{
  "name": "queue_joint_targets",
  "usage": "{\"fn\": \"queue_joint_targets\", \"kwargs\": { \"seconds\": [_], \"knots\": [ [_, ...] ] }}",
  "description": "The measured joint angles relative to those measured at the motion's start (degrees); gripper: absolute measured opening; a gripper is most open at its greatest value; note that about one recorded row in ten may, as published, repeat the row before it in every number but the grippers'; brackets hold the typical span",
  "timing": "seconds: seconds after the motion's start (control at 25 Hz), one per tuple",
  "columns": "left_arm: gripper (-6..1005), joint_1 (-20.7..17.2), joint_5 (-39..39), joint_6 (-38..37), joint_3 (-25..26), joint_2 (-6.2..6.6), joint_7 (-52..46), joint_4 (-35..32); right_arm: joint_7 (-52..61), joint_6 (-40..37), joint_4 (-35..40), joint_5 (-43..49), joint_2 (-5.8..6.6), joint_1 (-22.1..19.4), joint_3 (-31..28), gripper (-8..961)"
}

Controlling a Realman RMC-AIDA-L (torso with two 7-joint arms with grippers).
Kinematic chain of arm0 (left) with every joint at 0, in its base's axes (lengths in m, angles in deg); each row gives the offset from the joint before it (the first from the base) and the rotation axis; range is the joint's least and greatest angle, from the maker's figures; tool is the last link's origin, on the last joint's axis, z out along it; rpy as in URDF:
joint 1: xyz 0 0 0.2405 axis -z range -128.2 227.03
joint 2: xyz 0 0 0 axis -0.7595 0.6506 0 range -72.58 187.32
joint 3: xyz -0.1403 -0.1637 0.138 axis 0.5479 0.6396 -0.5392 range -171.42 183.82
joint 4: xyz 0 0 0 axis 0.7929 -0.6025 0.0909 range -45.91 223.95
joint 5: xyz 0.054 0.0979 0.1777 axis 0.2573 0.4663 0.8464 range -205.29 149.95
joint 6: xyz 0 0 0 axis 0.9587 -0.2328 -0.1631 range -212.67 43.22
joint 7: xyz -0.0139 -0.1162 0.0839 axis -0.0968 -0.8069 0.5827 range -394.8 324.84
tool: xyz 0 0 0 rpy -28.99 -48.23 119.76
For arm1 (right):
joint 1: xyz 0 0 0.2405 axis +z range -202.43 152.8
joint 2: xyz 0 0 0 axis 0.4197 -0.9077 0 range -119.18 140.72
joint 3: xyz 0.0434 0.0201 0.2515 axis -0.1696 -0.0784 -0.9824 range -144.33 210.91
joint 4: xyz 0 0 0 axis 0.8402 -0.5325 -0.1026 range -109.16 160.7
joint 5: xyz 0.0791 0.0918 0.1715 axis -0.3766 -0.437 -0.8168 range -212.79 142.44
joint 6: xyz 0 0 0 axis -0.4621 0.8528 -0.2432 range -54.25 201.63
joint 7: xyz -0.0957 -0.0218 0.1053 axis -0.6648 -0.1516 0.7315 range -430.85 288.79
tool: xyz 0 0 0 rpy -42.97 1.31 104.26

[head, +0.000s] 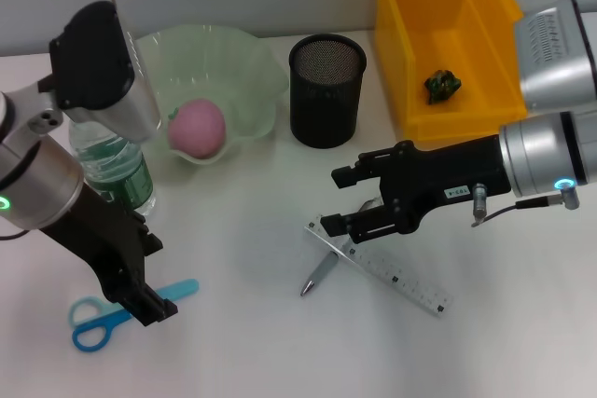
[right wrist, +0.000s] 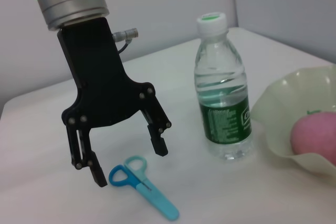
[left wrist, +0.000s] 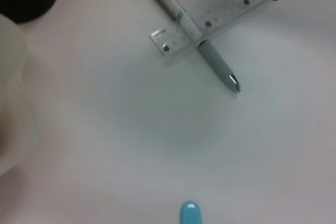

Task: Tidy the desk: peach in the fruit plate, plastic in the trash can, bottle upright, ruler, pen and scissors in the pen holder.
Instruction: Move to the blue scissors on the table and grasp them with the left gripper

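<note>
The blue scissors [head: 112, 312] lie flat on the white surface [head: 242, 342] at its near left, handles pointing left and the sheathed blade tip right. The left claw [right wrist: 126, 161] hangs over them with its fingers spread, one on either side of the handles and not touching. The pen [head: 322, 269] lies crossed with the clear ruler [head: 396, 272] near the middle, and the right claw [head: 345, 202] hovers over that pair, open and holding nothing.

The peach [head: 197, 128] sits in the green fruit plate [head: 252, 72], the water bottle [right wrist: 223, 93] stands upright beside it, and a dark scrap [head: 442, 85] lies in the yellow bin [head: 396, 53], so I judge those steps done. The stationery remains. Next, each claw likely needs to descend, close, then carry to the black mesh pen holder [head: 326, 90].
</note>
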Motion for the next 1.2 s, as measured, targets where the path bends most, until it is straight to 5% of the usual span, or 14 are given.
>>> {"fn": "queue_joint_targets", "kwargs": {
  "seconds": [0.56,1.2],
  "knots": [
    [845,0.2,4.9,5.6,-10.7,-0.21,-6.6,2.3,-0.1,1.0,-0.6,2.3,-0.5,0.5,0.1,742],
    [841,0.0,7.9,7.5,-15.6,-0.3,-7.7,2.7,-0.6,2.3,-1.1,5.4,-1.74,1.5,-0.2,743]
  ]
}}
